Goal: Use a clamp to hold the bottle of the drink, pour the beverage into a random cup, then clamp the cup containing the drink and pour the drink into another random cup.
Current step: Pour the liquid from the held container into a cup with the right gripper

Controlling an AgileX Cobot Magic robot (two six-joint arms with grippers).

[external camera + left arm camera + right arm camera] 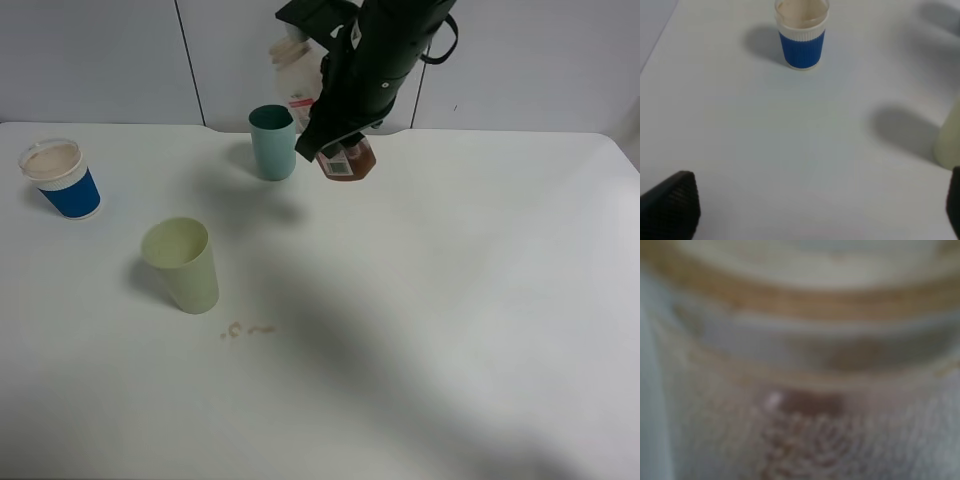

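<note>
Three cameras: one high and wide, one low, one jammed right up close.
High camera looks down over the whole table (450, 300), with the blue cup (68, 185) and, right of it and nearer, the pale green cup (182, 265). Left wrist camera sits low, facing that same blue cup from close by, a sliver of the pale green cup shared too. Right wrist camera is pressed against the bottle (800, 365), all blur.

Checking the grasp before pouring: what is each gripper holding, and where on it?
The right gripper holds the bottle around its middle; the left gripper holds nothing.
</note>
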